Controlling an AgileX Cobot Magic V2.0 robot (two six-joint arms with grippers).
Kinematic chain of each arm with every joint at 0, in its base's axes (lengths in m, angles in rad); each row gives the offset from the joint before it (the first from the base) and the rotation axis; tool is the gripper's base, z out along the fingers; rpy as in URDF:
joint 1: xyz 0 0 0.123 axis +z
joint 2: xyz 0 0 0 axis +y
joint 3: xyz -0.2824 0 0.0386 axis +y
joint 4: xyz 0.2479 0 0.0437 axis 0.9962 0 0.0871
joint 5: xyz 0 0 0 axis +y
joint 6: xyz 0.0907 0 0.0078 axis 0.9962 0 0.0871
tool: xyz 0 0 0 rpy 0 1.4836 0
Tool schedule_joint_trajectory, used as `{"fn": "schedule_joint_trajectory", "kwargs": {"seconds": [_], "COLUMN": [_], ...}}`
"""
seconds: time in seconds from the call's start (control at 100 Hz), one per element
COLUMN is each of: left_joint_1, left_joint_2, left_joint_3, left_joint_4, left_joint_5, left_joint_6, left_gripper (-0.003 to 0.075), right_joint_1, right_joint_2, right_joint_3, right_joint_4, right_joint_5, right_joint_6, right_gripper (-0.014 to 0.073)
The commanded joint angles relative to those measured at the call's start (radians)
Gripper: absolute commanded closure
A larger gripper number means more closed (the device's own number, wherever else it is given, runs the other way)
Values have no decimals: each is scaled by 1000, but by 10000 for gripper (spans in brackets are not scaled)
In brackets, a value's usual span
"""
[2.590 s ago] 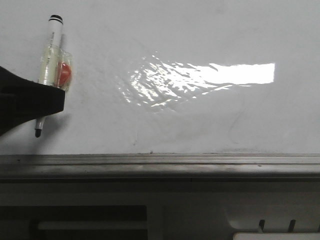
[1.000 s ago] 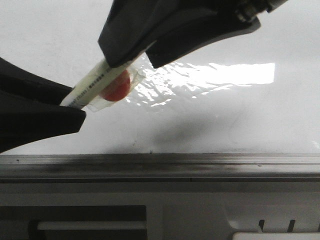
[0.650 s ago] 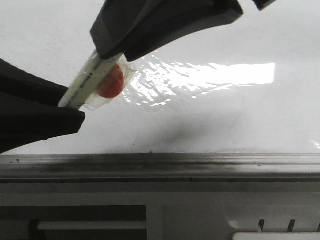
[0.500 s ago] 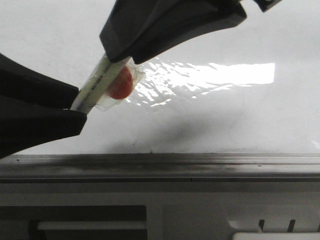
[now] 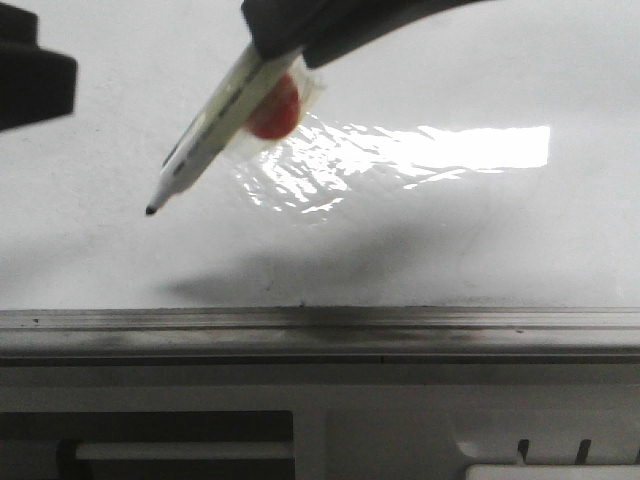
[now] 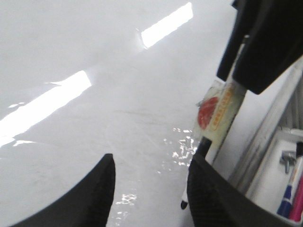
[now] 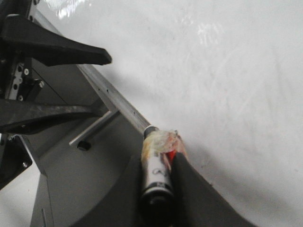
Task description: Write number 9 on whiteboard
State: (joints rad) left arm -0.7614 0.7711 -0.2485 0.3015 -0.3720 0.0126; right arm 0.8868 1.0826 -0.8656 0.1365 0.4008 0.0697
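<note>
Right gripper (image 5: 290,40) jaws holding pen (image 5: 215,125), tip hovering over whiteboard (image 5: 480,240). Left gripper (image 6: 151,189) jaws wide, holding nothing. No 9 showing; all writing waiting.

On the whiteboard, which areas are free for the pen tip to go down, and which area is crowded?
The whiteboard has no writing. It is bare from the glare patch to the grey rail, and also left of the marker tip. The upper part is crowded: the right claw holds the marker there, and the open left claw is in the upper left corner.

1 whiteboard (image 5: 480,230), 1 marker (image 5: 215,125), 2 grippers: left (image 6: 149,187), right (image 5: 300,28); 2 spare pens (image 6: 292,198).
</note>
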Motion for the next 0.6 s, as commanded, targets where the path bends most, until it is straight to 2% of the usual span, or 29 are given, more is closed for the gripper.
{"fn": "schedule_joint_trajectory", "kwargs": {"seconds": [0.0, 0.17, 0.42, 0.59], "left_joint_1": [2, 2, 2, 2], "left_joint_2": [-86, -177, -179, -177], "left_joint_3": [-26, -26, -26, -26], "left_joint_4": [-96, -98, -98, -98], "left_joint_5": [-34, -36, -35, -35], "left_joint_6": [-6, -6, -6, -13], "left_gripper": [391, 400, 407, 407], "right_joint_1": [-26, -94, -213, -250], "right_joint_2": [-62, -92, -33, 35], "right_joint_3": [-31, -61, -191, -258], "right_joint_4": [-9, -9, -9, -9], "right_joint_5": [-67, -40, 67, 107], "right_joint_6": [-7, -5, 14, 19], "right_gripper": [669, 659, 659, 659]}}
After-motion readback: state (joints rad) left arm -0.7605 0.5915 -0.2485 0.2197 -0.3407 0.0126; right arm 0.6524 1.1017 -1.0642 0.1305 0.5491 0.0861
